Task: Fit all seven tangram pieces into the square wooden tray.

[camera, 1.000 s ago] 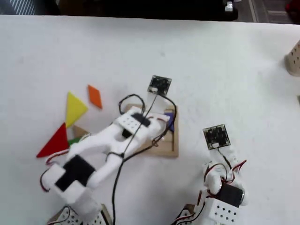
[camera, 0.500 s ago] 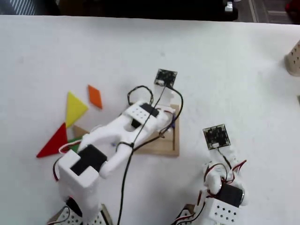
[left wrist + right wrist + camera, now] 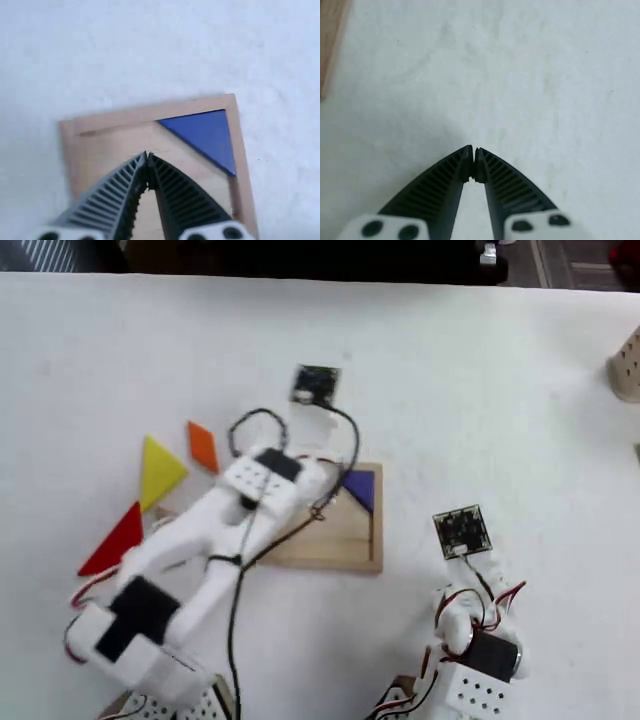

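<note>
White matte tabletop carries a square wooden tray with a raised rim and a pale grained floor. One flat blue triangle lies inside, seated in a corner with two edges along the rim. Left gripper hangs over the tray floor, its black ribbed jaws closed tip to tip and holding nothing. Right gripper is likewise closed and empty above bare table. Yellow triangle, orange parallelogram and red triangle lie outside the tray.
</note>
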Tool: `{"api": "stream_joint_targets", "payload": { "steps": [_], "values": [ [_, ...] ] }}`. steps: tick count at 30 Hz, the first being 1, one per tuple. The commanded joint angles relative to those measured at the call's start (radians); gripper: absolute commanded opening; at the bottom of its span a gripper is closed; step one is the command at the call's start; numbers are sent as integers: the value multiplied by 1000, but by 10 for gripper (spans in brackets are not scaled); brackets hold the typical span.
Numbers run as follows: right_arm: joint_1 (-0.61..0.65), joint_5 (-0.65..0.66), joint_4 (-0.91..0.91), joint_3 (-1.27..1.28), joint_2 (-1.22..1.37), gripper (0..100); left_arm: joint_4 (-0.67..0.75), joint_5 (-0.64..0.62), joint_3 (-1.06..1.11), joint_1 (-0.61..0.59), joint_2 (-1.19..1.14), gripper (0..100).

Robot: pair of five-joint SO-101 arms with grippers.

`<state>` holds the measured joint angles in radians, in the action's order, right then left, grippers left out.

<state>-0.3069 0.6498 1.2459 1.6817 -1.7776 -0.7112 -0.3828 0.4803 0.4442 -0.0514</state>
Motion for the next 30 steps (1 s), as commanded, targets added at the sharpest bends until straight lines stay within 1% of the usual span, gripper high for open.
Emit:
{"api": "stream_joint_targets", "payload": {
  "steps": [1, 6, 9, 11, 16, 21, 30],
  "values": [
    [-5, 9, 7, 2, -2, 18, -11, 52, 130, -177, 234, 26],
    [-2, 9, 7, 2, -2, 18, -12, 244, 279, -420, 423, 26],
    [2, 3, 7, 5, -2, 18, -5, 315, 385, -515, 529, 26],
    [2, 0, 7, 8, -2, 18, -3, 331, 446, -553, 599, 24],
    [2, 6, 13, 9, -2, 18, -3, 333, 589, -595, 748, 24],
    [1, 5, 16, 9, -2, 18, -3, 334, 672, -636, 848, 26],
    [1, 5, 16, 9, -1, 18, -5, 336, 735, -639, 952, 25]
  ]
}}
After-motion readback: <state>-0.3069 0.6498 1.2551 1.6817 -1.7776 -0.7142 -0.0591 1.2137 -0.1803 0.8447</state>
